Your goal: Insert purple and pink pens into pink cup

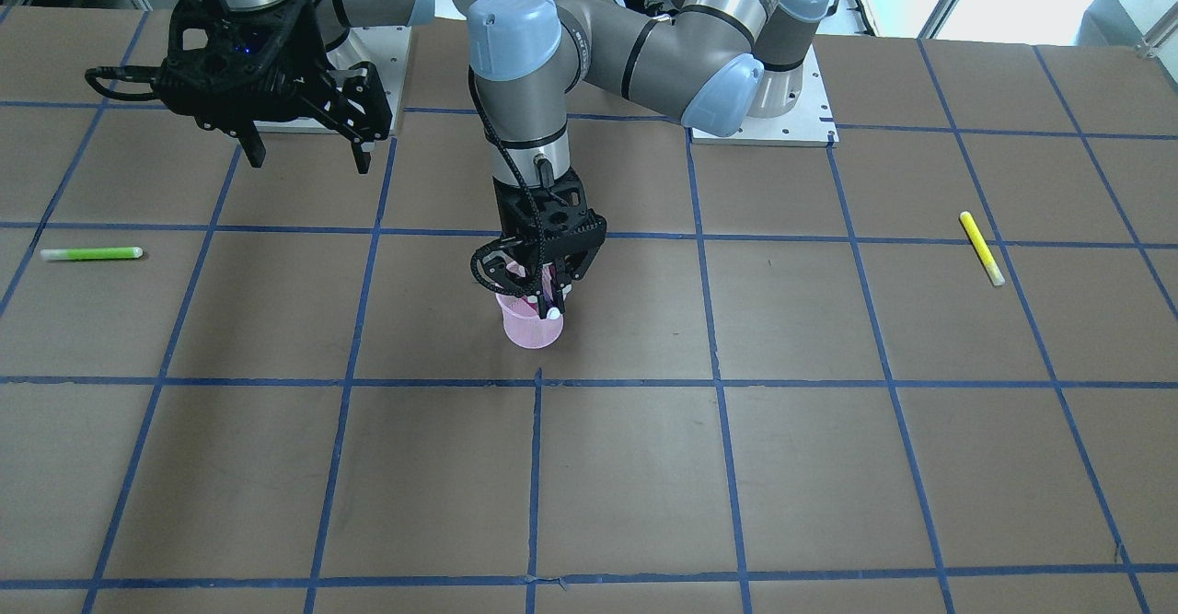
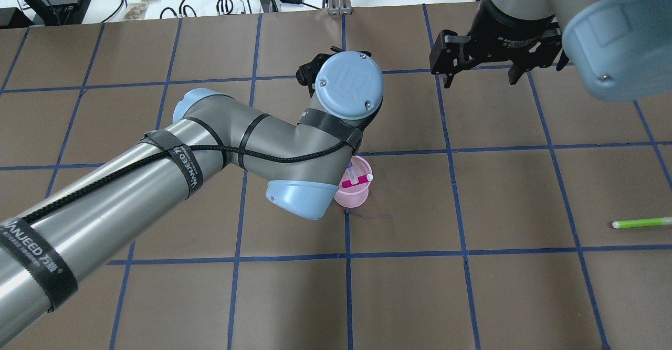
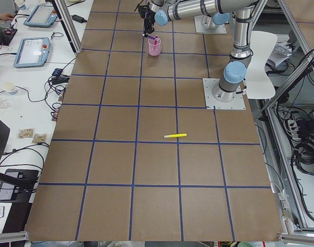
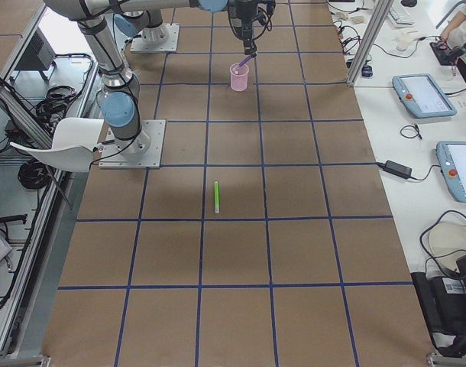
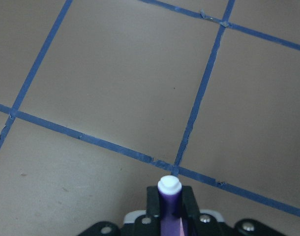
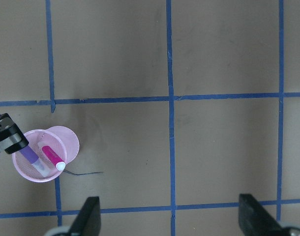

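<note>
2 pens at the pink cup [image 1: 531, 333]: pink pen [image 6: 51, 155] leans inside, purple pen [image 6: 28, 153] goes in tilted, left gripper [image 1: 548, 292] clamped on it to guide. right gripper [image 1: 308, 158] spread wide, parked aside.

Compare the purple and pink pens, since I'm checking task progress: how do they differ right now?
The purple pen is clamped in the left gripper; the pink pen is held by nothing. The purple pen hangs from that grip, while the pink pen leans on the rim, its white tip poking over it. Both have their lower ends inside the pink cup.
</note>
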`<control>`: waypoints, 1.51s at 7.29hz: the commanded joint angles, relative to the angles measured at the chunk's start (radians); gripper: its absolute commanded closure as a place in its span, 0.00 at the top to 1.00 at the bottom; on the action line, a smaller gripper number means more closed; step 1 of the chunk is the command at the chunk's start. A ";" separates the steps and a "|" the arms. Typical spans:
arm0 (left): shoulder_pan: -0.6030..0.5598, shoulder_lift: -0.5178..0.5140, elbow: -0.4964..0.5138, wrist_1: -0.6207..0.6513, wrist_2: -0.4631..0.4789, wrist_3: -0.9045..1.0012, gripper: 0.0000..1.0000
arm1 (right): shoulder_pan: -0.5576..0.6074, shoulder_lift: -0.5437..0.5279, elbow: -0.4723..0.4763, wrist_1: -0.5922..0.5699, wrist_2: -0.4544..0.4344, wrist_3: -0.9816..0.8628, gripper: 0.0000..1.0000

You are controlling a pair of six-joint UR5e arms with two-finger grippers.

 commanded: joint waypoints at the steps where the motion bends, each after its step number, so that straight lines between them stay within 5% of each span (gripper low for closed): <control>1: -0.001 -0.018 -0.008 0.000 -0.001 -0.003 0.20 | -0.001 0.001 0.002 0.018 0.003 -0.002 1.00; 2: -0.002 -0.024 -0.008 0.000 -0.008 -0.003 0.42 | 0.001 0.002 0.002 0.019 0.003 -0.002 1.00; 3: -0.002 -0.027 -0.008 0.000 -0.011 -0.006 0.82 | 0.001 0.002 0.002 0.016 0.003 -0.004 1.00; 4: -0.004 -0.027 -0.007 0.001 -0.012 -0.006 1.00 | 0.001 0.001 0.002 0.019 0.003 -0.004 1.00; 8: 0.021 -0.007 0.018 -0.002 -0.012 0.021 1.00 | 0.001 -0.001 0.002 0.018 0.004 -0.005 1.00; 11: 0.241 0.047 0.101 -0.197 -0.108 0.275 1.00 | 0.001 0.001 0.002 0.018 0.004 -0.005 1.00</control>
